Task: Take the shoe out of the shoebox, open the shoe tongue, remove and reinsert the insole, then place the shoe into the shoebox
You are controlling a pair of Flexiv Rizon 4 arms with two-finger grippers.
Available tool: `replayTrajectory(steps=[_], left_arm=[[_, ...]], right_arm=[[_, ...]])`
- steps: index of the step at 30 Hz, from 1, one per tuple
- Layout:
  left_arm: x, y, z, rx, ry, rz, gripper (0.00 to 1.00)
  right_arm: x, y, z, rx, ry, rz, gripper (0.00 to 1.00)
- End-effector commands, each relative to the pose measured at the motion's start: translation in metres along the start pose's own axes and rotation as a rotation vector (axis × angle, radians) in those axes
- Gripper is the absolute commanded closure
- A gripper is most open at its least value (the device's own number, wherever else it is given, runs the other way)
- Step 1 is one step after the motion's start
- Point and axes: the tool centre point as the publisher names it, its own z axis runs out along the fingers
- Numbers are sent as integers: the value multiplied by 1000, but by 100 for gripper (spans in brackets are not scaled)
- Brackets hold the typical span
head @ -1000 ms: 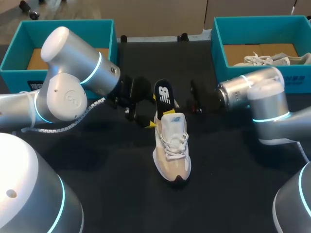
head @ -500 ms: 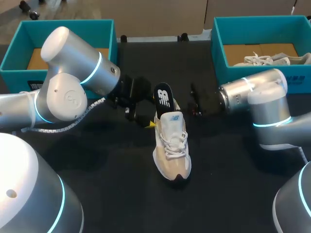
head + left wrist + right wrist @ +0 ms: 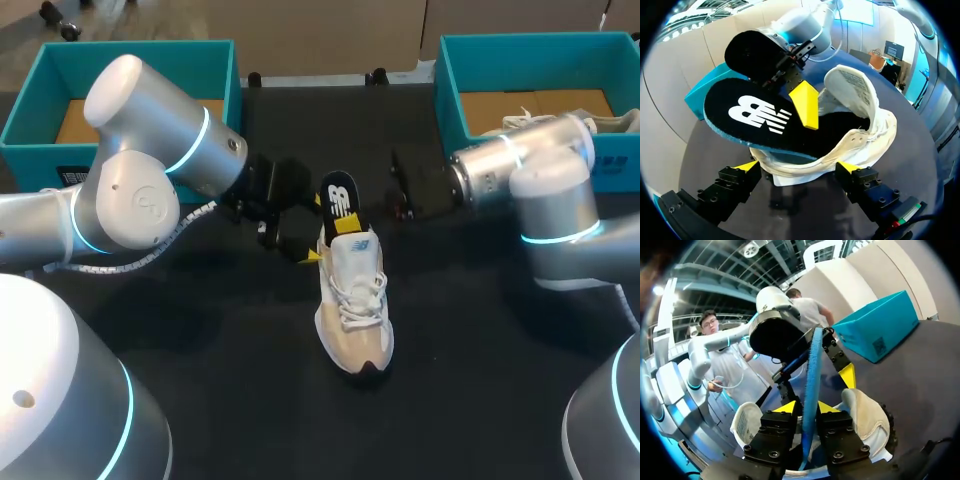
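A white and beige shoe (image 3: pixel 352 300) lies mid-table, toe toward me. Its black insole (image 3: pixel 338 197) sticks up out of the heel opening. My left gripper (image 3: pixel 312 228) is open wide at the heel, and in the left wrist view the heel (image 3: pixel 825 160) sits between its fingertips (image 3: pixel 747 165). My right gripper (image 3: pixel 352 218) comes in from the right. In the right wrist view the insole's blue edge (image 3: pixel 812 375) stands between the right gripper's (image 3: pixel 807 407) slightly parted fingers. The tongue (image 3: pixel 852 87) stands up.
A teal shoebox (image 3: pixel 30 160) stands at the back left. A second teal box (image 3: pixel 452 100) at the back right holds another white shoe (image 3: pixel 560 122). Black table surface lies open in front of the shoe.
The right gripper's fingers have parted a little around the insole. The right arm's wrist has shifted toward the back of the table. The left arm and the shoe stay put.
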Motion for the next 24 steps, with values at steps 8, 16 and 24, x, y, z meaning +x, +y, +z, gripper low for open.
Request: replayTrajectory(steps=[8,16,24], left_arm=[[0,-1,1,-4,-1,0,0],[0,-1,1,-4,-1,0,0],[0,-1,1,-4,-1,0,0]], right_arm=[[-9,-15,0,19,19,73,100],[5,-34,4,64,14,162,100],[8,-39,4,64,-1,172,95]])
